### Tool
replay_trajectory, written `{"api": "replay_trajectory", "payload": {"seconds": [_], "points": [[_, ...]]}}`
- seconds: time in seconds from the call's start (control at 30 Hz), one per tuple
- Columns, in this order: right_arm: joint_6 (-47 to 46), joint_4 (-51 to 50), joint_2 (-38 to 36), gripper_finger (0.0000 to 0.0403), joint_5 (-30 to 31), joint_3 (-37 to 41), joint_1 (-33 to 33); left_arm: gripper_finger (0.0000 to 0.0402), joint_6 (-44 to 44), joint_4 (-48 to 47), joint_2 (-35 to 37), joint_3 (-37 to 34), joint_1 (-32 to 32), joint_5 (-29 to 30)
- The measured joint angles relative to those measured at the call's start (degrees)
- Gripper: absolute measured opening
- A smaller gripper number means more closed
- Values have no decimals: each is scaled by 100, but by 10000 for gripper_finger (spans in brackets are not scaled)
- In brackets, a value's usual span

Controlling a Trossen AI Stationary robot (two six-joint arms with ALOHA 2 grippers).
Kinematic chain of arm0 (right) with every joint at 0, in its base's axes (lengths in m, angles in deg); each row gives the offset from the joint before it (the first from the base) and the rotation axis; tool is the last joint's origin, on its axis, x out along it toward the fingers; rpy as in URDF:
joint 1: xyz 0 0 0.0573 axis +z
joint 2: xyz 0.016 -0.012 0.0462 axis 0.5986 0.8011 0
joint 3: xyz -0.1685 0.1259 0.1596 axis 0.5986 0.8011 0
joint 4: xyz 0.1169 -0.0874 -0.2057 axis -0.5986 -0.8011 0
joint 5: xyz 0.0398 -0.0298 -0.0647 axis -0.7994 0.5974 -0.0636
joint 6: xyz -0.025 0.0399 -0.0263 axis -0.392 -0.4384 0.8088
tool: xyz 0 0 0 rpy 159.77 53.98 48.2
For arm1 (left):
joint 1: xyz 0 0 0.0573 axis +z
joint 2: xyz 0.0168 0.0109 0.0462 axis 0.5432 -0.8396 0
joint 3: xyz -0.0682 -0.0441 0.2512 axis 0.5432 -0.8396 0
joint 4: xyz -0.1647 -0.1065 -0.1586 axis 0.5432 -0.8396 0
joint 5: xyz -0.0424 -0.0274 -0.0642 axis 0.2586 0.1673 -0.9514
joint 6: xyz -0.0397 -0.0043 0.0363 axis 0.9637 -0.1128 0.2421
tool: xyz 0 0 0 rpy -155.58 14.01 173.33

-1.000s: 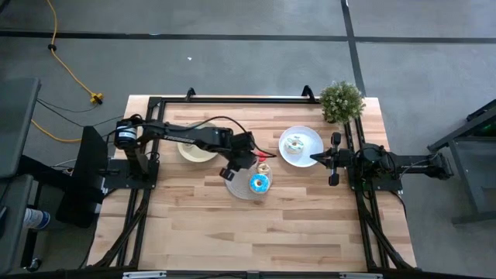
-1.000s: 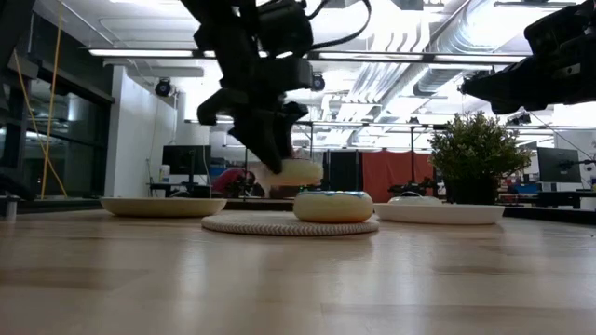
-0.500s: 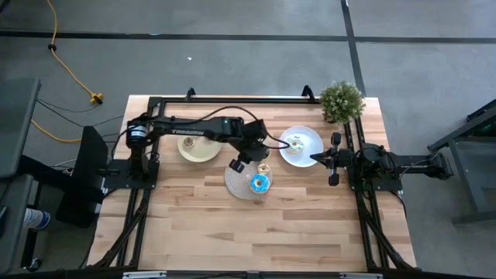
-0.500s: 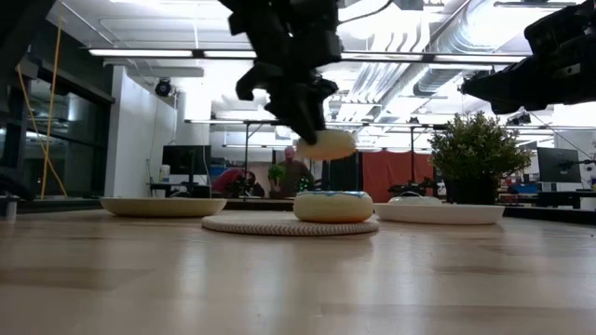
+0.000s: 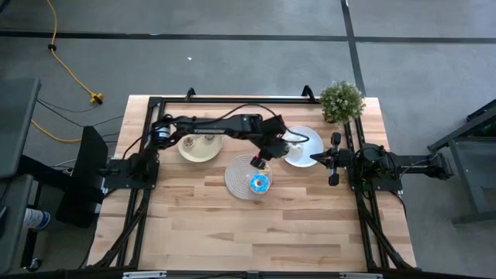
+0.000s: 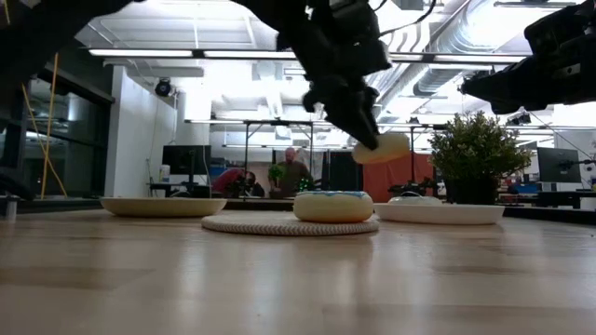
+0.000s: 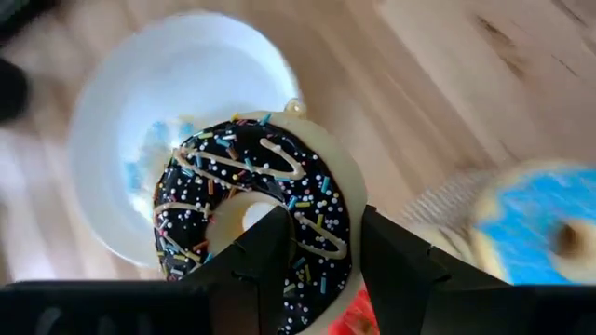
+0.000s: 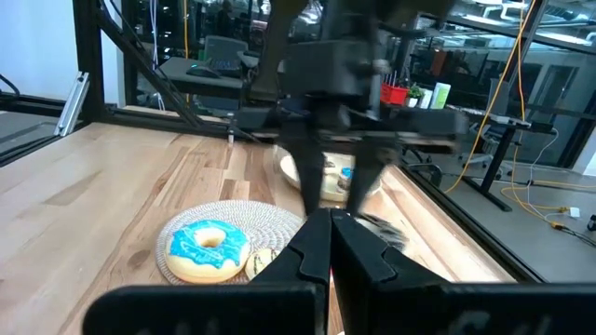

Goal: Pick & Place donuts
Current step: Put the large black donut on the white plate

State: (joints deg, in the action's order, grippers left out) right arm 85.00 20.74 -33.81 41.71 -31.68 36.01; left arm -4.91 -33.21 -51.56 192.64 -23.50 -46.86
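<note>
My left gripper (image 5: 267, 152) is shut on a chocolate-iced donut (image 7: 256, 219) with sprinkles, in the air between the round woven mat (image 5: 239, 177) and the white plate (image 5: 308, 139). A blue-iced donut (image 5: 260, 183) lies flat on the mat. A white-iced donut (image 5: 294, 143) lies on the white plate. My right gripper (image 5: 315, 158) waits, shut, at the white plate's right edge, above the table. My left gripper pinches one side of the chocolate donut's ring (image 7: 321, 247). One finger (image 7: 265, 256) stands at the hole and the other (image 7: 391, 265) outside the rim. The fingers come from above, slanting down. The donut (image 6: 382, 149) is lifted clear, a little tilted, iced side toward the wrist.
A tan plate (image 5: 199, 147) sits left of the mat. A potted plant (image 5: 341, 101) stands at the far right corner. Black frame rails (image 5: 232, 98) run along the table's far edge and sides. The near half of the table (image 5: 256, 232) is bare wood.
My left gripper has carried the chocolate donut from above the woven mat's far left part toward the table's right, up to the white plate's left edge, rising a little. It has stayed shut on the donut. The blue donut and my right arm have kept still.
</note>
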Motion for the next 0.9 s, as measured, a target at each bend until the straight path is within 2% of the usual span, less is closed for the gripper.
{"api": "replay_trajectory", "payload": {"seconds": [0.53, 0.77, 0.9], "points": [[1, 0, 0, 0, 0, 0, 0, 120, 778, 163, -1191, 1660, 691, 4], [1, 0, 0, 0, 0, 0, 0, 120, 990, 275, -1820, 2520, 709, -278], [1, 0, 1, 0, 0, 0, 1, 120, 1074, 447, -1898, 2441, 696, -246]]}}
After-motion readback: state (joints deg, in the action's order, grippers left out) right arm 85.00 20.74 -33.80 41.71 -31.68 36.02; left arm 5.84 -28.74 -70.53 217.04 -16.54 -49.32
